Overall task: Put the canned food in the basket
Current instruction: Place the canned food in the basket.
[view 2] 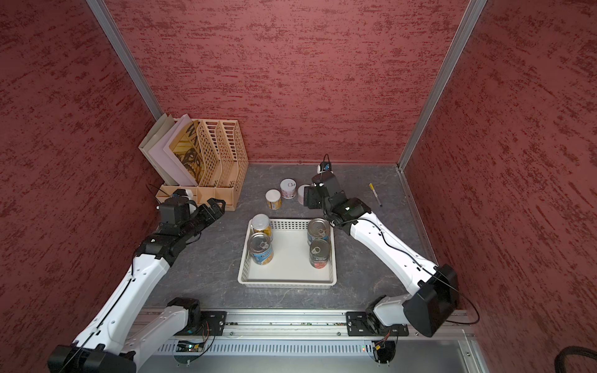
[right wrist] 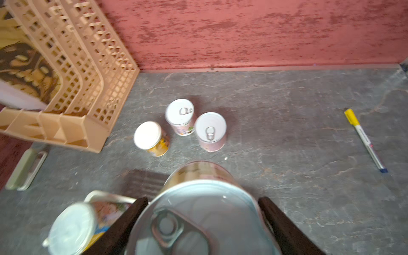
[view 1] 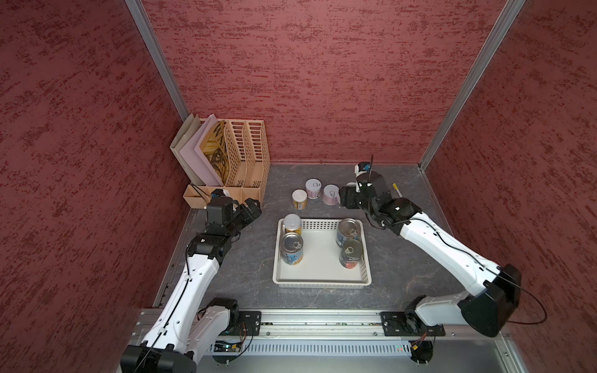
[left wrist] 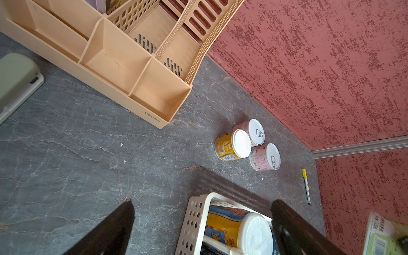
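We find the right gripper (right wrist: 203,202) clamped on a silver-topped can (right wrist: 198,223), a dark finger (right wrist: 123,227) against each side of its rim and the pull-tab facing up; its label is too blurred for us to read. In a top view this gripper (view 1: 347,197) sits just beyond the far right corner of the basket (view 1: 323,280). The left gripper (view 1: 253,208) has its jaws wide apart with nothing between them, off the basket's far left corner, near the file organizer (view 1: 245,155), whose front lip reads "deli". Inside the basket a white-lidded can (view 1: 292,222) and a blue-label can (view 1: 292,250) stand by the left wall, and a blue can (view 1: 348,231) and a red-label can (view 1: 351,255) by the right. Beyond the basket a yellow can (left wrist: 231,144), a pink can (left wrist: 257,132) and a second pink can (left wrist: 265,157) stand clustered; we make out barcodes but no brand.
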### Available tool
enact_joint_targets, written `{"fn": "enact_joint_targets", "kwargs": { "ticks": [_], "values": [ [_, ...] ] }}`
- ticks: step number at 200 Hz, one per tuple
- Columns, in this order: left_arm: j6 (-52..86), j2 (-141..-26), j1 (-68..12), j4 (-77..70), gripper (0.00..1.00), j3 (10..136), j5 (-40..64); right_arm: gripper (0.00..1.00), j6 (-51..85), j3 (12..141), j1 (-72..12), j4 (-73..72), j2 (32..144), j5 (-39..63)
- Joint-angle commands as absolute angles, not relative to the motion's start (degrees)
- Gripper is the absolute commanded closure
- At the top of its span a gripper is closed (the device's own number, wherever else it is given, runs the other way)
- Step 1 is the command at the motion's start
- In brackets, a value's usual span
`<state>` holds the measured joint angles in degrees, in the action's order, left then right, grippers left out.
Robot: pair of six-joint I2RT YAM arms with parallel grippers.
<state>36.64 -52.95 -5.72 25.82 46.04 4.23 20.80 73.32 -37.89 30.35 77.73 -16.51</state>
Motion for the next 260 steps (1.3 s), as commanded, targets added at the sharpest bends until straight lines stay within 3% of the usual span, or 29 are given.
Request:
{"fn": "enact_joint_targets", "kwargs": {
  "ticks": [1, 67, 133, 260],
  "values": [
    [36.6, -53.1, -5.3, 25.0, 0.0, 46.2, 4.8, 0.56, 19.8, 72.0, -42.9, 30.5, 74.2, -21.5],
    [36.6, -53.3, -5.1, 25.0, 0.0, 46.1, 4.9, 0.57, 22.5, 65.7, -58.1, 33.3, 68.7, -28.1],
    [36.6, -53.5, -5.1, 24.9, 0.0, 46.1, 5.1, 0.57, 29.2, 62.2, -69.5, 37.9, 70.6, -30.7],
    [36.8, -53.8, -4.8, 25.0, 0.0, 46.0, 5.7, 0.57, 37.4, 50.7, -71.4, 34.7, 73.0, -27.2]
  ]
}}
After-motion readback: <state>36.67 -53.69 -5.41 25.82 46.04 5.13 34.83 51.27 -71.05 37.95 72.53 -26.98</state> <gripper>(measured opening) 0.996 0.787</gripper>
